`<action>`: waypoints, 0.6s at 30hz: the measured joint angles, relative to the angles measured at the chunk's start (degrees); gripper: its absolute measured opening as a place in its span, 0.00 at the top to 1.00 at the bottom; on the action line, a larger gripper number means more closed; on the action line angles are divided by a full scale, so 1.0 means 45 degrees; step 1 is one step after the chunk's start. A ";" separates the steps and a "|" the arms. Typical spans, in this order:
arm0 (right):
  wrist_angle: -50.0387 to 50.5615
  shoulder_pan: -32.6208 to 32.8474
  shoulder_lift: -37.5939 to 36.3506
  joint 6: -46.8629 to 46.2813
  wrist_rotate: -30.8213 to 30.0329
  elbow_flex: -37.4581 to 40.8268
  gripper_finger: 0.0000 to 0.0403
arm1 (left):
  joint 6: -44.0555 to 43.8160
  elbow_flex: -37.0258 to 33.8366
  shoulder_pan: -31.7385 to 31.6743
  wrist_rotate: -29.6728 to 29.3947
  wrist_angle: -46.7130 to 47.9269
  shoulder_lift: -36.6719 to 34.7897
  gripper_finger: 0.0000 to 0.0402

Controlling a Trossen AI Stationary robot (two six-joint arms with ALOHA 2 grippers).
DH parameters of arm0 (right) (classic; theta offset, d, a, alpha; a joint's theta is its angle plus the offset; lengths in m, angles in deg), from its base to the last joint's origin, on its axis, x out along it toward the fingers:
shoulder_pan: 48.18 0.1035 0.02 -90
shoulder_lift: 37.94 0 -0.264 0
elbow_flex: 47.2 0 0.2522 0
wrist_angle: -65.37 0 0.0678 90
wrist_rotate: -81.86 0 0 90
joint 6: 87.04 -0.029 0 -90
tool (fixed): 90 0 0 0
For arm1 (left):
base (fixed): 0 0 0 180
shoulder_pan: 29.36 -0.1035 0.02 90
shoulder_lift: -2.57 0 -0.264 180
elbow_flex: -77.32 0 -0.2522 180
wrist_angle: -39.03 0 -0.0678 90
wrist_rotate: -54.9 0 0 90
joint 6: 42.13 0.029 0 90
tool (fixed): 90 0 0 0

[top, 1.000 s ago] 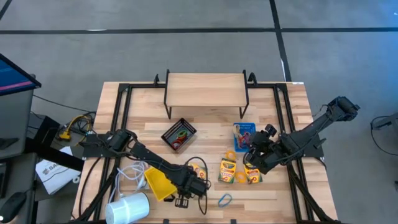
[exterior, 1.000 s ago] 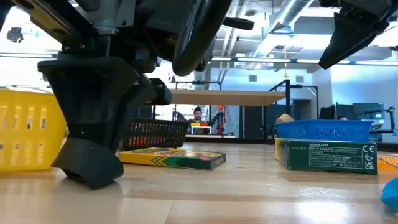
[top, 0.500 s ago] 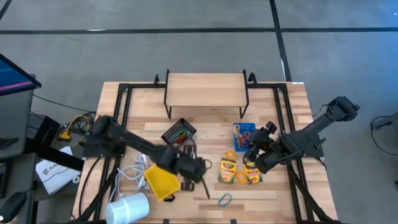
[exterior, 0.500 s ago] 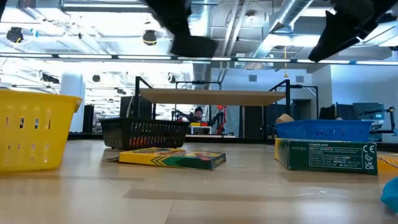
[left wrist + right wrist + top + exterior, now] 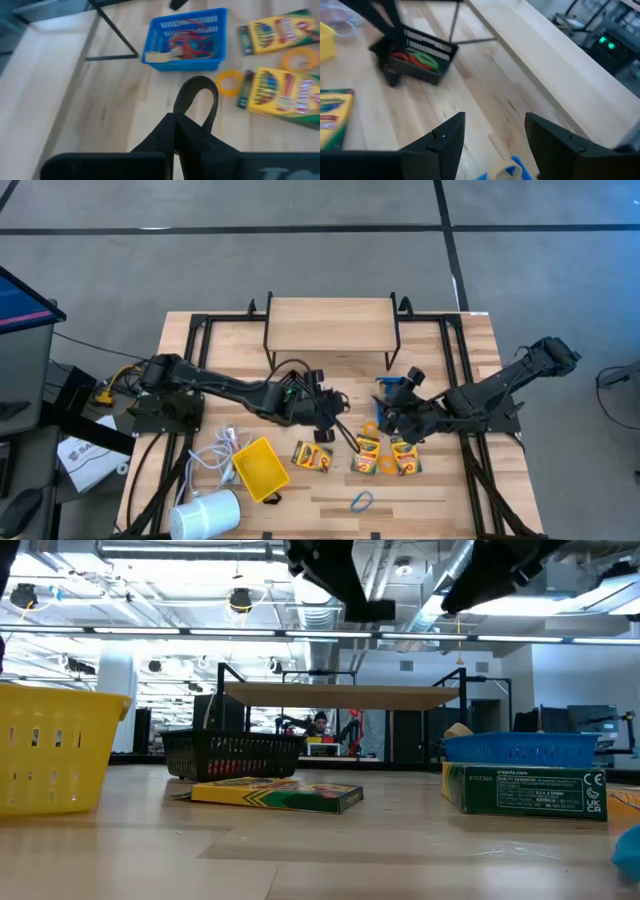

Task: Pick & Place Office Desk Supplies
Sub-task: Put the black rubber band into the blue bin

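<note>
Light wooden table, yellow bin, blue bin, crayon boxes, blue rubber band, white cylinder

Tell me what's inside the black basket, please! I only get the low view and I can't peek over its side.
Observer: The black bin holds red and green rubber-band rings.
Operator: What about the blue one?
Observer: The blue bin holds a tangle of red bands.
Operator: Is an arm carrying anything up there?
Observer: Yes. The left gripper is shut on a black rubber-band loop, raised above the table between the two bins.
</note>
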 joint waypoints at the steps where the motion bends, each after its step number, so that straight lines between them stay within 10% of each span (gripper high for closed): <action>1: -0.0263 0.0062 0.0004 0.0255 0.0027 0.0000 0.50 | 0.0139 -0.0355 0.0000 -0.0182 -0.0445 -0.0113 0.99; 18: -0.9837 0.0376 0.0010 0.5313 0.2267 0.2351 0.50 | 0.1223 -1.1388 -0.0704 0.2787 -1.5562 -0.6429 0.99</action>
